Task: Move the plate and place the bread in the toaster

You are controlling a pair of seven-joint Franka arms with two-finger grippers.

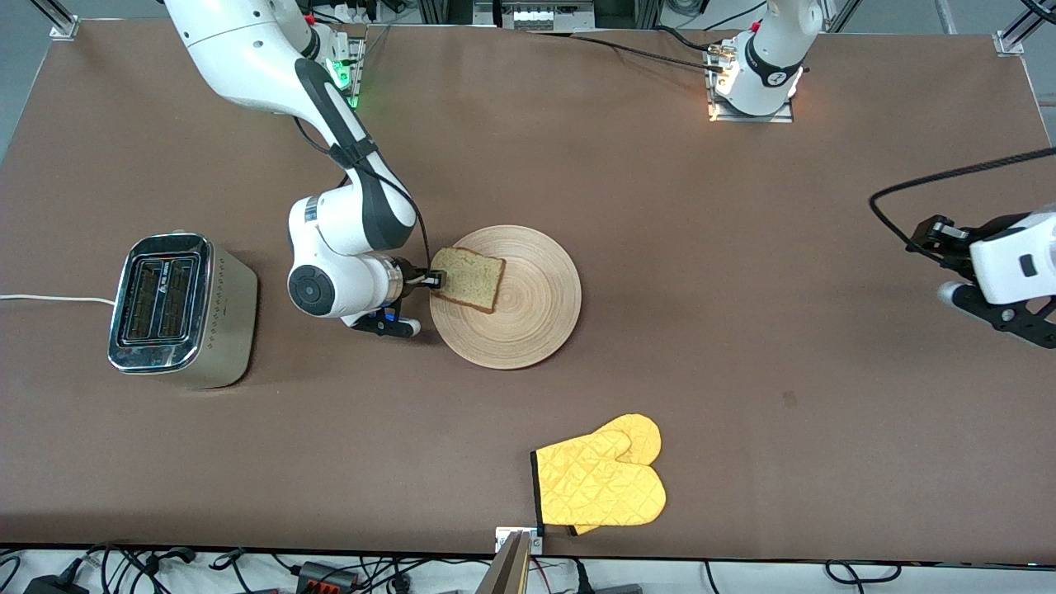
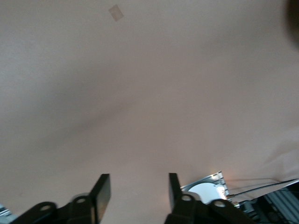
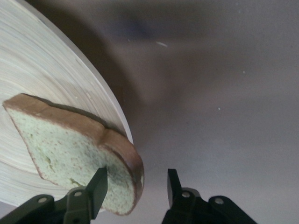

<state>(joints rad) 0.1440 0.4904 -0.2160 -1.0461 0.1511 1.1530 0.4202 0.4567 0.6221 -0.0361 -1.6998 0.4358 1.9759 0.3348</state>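
While the right gripper (image 1: 435,280) lies low over the table (image 1: 742,247) at the 9 o'clock edge of the plate (image 1: 528,330), we see its fingers (image 3: 98,184) spread around one crust edge of the bread (image 1: 469,279), not yet pressed together. We find the bread on the plate, its gripped corner overhanging the rim and, in the right wrist view, slightly raised. The toaster (image 1: 177,309) stands toward the right arm's end of the table, at 9 o'clock from the plate and well apart from it. A yellow oven mitt (image 1: 601,483) lies at 5 o'clock from the plate, nearer the front camera. The left gripper (image 2: 135,196) waits, fingers spread, over bare table at the left arm's end.
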